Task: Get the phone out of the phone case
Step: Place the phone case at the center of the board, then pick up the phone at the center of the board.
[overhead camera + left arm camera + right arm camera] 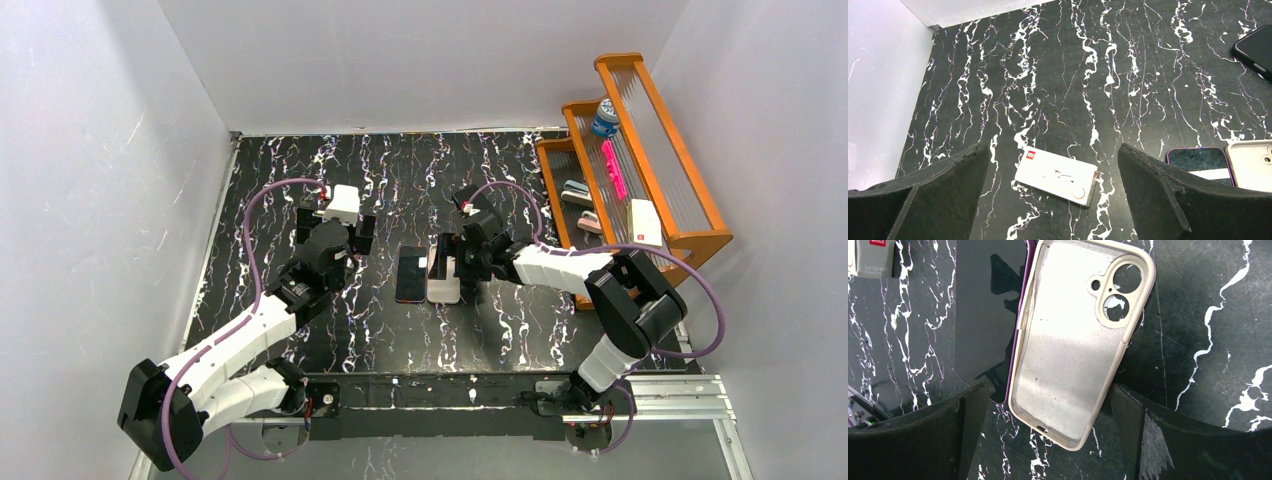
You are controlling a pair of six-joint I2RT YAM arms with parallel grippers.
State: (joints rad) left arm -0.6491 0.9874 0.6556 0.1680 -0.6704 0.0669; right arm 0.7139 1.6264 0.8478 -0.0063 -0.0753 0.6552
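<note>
Two pieces lay side by side near the middle of the table [500, 180]: the phone [990, 315], dark screen up, and the phone case [1068, 350] just beside it toward the right edge, empty, inner face up. The phone was out of the case. The right gripper [1045, 395] hung over the case, jaws wide apart, holding nothing. Nearer the left edge, the left gripper [1053, 150] was also spread wide and empty above a white box [1055, 176].
</note>
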